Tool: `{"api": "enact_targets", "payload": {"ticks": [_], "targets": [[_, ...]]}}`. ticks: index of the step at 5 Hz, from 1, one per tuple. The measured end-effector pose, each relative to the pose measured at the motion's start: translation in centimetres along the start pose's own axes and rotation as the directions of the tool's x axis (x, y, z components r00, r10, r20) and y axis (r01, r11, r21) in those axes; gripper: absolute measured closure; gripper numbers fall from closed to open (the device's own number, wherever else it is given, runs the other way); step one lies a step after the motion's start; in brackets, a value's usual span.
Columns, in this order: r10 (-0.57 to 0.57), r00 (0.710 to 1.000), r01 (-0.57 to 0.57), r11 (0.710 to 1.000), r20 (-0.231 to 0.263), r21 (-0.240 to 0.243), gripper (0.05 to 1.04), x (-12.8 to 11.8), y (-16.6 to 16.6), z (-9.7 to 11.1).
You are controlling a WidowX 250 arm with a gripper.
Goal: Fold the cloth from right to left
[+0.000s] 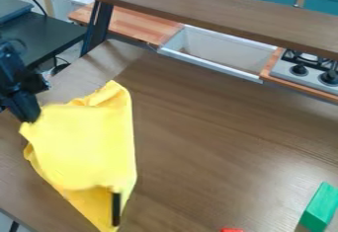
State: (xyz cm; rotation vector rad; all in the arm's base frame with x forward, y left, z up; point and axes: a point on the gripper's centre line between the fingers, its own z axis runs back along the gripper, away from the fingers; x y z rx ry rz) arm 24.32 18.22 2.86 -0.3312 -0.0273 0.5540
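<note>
My claw (28,118) is clamped on the yellow cloth (86,139) at its left edge, near the upper corner; the cloth lies bunched and partly doubled over on the left part of the tabletop (204,147), its lower end narrowing to a point. I expect it to be light and limp, hard to damage but quick to sag or wrinkle, so I want a shallow pinch right at a corner or hem, low and through the top layer alone, lest I drag the under layer along. What lies beneath the upper flap is hidden from me, and I can't make out what the narrow dark strip (116,209) near the lower point is.
</note>
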Motion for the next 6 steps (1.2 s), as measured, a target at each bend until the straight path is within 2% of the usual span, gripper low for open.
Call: {"api": "enact_targets", "payload": {"ticks": [1, 2, 3, 4, 5, 6], "targets": [[0.033, 0.999, -0.033, 0.995, 0.002, 0.09, 1.006, 0.1, 1.3, 0.3], [-0.062, 0.998, 0.064, 0.975, -0.013, 0.211, 0.852, 1.3, 1.7, 1.5], [-0.101, 0.995, 0.096, 0.954, 0.002, 0.283, 0.588, 1.9, 1.2, 1.0], [-0.156, 0.988, 0.147, 0.93, -0.002, 0.337, 0.288, 2.1, 0.5, 1.3], [-0.167, 0.986, 0.16, 0.919, -0.011, 0.36, 0.079, 2.0, -0.3, 1.1], [-0.249, 0.968, 0.219, 0.887, 0.021, 0.405, 0.08, 1.4, -3.0, 2.3]]}}
